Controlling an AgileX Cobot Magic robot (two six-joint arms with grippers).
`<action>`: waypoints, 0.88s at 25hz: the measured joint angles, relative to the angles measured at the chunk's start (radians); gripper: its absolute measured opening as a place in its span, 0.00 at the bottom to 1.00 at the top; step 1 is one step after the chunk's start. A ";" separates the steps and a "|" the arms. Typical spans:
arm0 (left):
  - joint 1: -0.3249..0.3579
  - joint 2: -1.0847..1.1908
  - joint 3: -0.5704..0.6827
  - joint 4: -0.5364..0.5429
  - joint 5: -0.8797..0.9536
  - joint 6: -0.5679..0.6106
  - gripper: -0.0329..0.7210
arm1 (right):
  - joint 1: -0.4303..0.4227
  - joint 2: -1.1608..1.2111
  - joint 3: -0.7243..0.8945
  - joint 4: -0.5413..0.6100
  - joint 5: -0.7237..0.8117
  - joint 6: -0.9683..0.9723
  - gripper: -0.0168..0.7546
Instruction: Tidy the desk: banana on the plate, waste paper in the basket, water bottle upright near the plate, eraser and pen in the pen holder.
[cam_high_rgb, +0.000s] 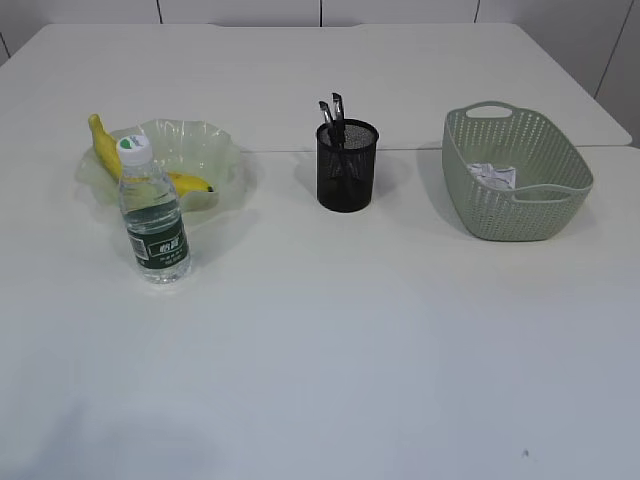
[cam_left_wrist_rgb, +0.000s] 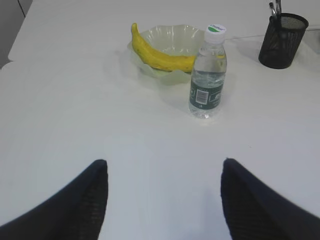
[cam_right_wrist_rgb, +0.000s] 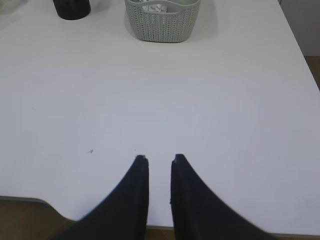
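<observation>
Standing upright just beside the pale green ruffled glass plate (cam_left_wrist_rgb: 172, 37), the clear green-labelled water bottle (cam_left_wrist_rgb: 207, 72) is seen well ahead of the spread, empty left gripper (cam_left_wrist_rgb: 164, 192), while the right gripper (cam_right_wrist_rgb: 157, 162) is held nearly closed on nothing.

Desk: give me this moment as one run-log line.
banana on plate | water bottle upright beside plate | waste paper in basket | pens in pen holder | eraser not visible | both pincers empty

Banana (cam_high_rgb: 105, 148) in plate (cam_high_rgb: 215, 140), far left; water bottle (cam_high_rgb: 152, 212) upright just before it. Pen holder (cam_high_rgb: 346, 166) centre. Basket (cam_high_rgb: 520, 205) right, waste paper (cam_high_rgb: 493, 176) inside
</observation>
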 joint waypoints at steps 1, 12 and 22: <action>0.000 -0.018 0.000 -0.008 0.020 0.000 0.70 | 0.000 0.000 0.000 0.000 0.000 0.000 0.18; 0.000 -0.142 -0.028 -0.058 0.216 0.000 0.70 | 0.000 0.000 0.000 0.000 0.000 0.000 0.18; 0.000 -0.159 -0.029 -0.090 0.362 0.000 0.70 | 0.000 0.000 0.000 -0.111 -0.006 -0.051 0.18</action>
